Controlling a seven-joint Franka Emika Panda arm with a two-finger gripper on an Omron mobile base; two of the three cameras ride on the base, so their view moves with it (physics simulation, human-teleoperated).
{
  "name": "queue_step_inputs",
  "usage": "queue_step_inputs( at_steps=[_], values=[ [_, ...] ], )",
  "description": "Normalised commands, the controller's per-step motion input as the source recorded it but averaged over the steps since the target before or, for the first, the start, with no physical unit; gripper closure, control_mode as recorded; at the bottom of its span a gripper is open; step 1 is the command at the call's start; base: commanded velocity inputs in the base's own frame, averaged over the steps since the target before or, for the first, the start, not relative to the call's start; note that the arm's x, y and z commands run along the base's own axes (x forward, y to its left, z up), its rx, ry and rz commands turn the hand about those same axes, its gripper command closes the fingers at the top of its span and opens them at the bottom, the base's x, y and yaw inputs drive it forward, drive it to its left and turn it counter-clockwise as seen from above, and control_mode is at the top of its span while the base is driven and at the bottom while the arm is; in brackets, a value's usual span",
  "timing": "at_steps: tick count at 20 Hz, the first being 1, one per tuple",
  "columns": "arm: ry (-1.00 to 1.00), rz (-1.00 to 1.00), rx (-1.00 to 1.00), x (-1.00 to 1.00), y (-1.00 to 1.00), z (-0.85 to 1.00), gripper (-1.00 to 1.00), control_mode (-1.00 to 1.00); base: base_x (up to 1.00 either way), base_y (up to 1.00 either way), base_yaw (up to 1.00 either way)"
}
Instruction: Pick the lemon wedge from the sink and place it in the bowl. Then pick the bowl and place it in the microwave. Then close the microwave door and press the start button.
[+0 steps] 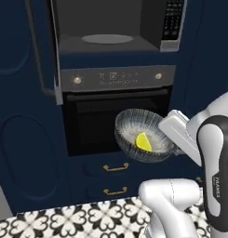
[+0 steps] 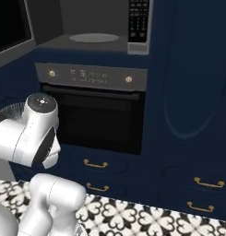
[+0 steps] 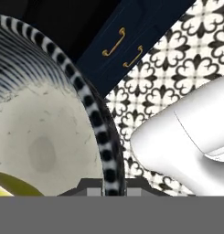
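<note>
Dark navy cabinetry (image 1: 22, 139) fills the left base view, with brass-handled drawers (image 1: 115, 167) in the lower centre. Patterned black-and-white floor tiles (image 1: 87, 218) run along the bottom of the frame.

Microwave (image 1: 108, 32), top centre of the left base view: cavity open, pale round turntable (image 1: 107, 39) on its floor, keypad (image 1: 173, 18) at upper right. Microwave door (image 1: 43, 51) stands swung out at the upper left, seen nearly edge-on. In the right base view the same cavity sits at top centre.

Oven (image 1: 115, 116) directly below the microwave, mid-frame: grey control strip with two brass knobs, dark door beneath.

White arm rises from the lower right of the left base view.

Bowl (image 1: 143, 135), centre-right of the left base view, in front of the oven door, held in the air and tilted so that the pale inside faces the camera. In the hand view its striped rim curves across the left half.

Gripper (image 3: 114, 188): clenched on the bowl's rim, at the bowl's right edge in the left base view.

Lemon wedge (image 1: 144, 142): lying inside the bowl, low on its pale inside.
</note>
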Motion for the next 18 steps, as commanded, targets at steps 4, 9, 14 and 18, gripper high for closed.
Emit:
queue_step_inputs(
  at_steps=[4,9,14,18],
  values=[
    [0.00,0.00,0.00,0.00,0.00,0.00,1.00,1.00,0.91,0.25,0.00],
    [0.00,0.00,0.00,0.00,0.00,0.00,1.00,1.00,0.59,0.51,0.05],
    [0.00,0.00,0.00,0.00,0.00,0.00,1.00,1.00,0.49,0.22,0.01],
    [0.00,0.00,0.00,0.00,0.00,0.00,1.00,1.00,0.76,0.07,0.00]
  ],
)
